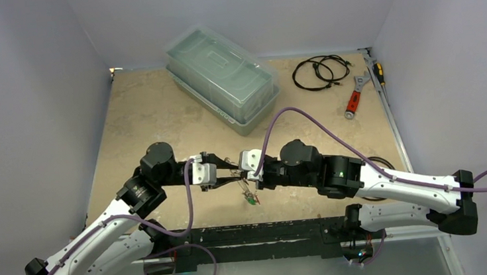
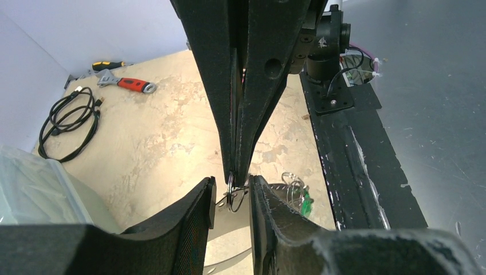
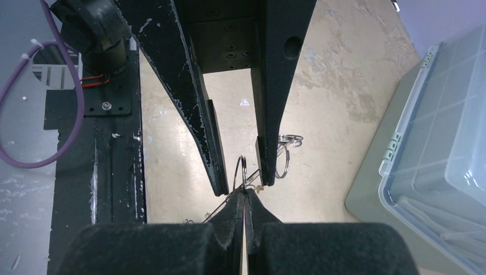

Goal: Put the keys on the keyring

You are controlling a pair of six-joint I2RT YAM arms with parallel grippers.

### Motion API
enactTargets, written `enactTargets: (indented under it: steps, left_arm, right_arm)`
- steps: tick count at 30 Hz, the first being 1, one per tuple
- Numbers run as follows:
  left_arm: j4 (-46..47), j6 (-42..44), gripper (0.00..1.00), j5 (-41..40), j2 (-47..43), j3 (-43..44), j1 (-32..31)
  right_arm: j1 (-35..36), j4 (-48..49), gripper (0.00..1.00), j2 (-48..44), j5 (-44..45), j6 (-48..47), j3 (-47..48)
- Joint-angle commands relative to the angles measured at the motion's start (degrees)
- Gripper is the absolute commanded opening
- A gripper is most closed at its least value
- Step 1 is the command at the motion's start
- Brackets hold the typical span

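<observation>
My right gripper point(image 3: 244, 197) has its jaws shut tight on the thin silver metal keyring point(image 2: 231, 197), up above the tan desk point(image 1: 153, 119). My left gripper point(image 2: 232, 182) has its jaws a little apart, one on each side of the ring. A small green-headed key point(image 2: 306, 204) is just beside them.
</observation>
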Motion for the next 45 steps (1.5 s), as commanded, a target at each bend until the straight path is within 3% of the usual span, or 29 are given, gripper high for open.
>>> enactTargets:
  steps: [1,6,18,23,24,26,27,33,36,45]
  left_arm:
    - [2.8,-0.9,0.29,1.7,-0.6,2.0,-0.2]
    - [2.7,-0.5,0.25,0.7,-1.8,2.0,-0.2]
    - [2.5,-0.3,0.0,1.2,-1.8,2.3,-0.2]
    - [2.0,-0.1,0.0,1.1,-2.3,2.6,-0.2]
    - [1.9,0.2,0.0,1.1,-2.6,3.0,-0.2]
    - [2.4,0.2,0.0,1.7,-3.8,2.8,-0.2]
    - [2.8,0.1,0.0,2.2,-4.4,2.5,-0.2]
    - [7.8,-0.8,0.0,6.5,-8.0,0.7,-0.2]
    - [9.1,-1.6,0.0,9.8,-8.8,0.8,-0.2]
    - [11.1,-3.2,0.0,15.8,-9.9,0.8,-0.1]
  right_arm:
    - [0.1,2.3,0.0,-0.8,-1.4,0.0,2.5]
    - [0.1,2.3,0.0,-0.7,-1.5,-0.1,2.5]
    - [0.2,2.2,0.0,-0.8,-1.9,-0.1,2.5]
    - [0.2,3.7,0.0,-2.3,-3.0,-0.2,1.6]
    - [0.2,4.8,0.04,-3.1,-2.6,-0.1,1.0]
    - [0.2,7.8,0.3,-5.2,-1.3,-0.1,-0.7]
    - [0.2,8.7,0.37,-6.2,-0.9,-0.1,-1.7]
    - [0.1,22.7,0.41,-18.5,3.9,0.7,-11.0]
    - [0.1,24.5,0.47,-22.0,2.2,0.9,-13.7]
    - [0.1,17.9,0.48,-14.6,-10.0,1.6,-9.3]
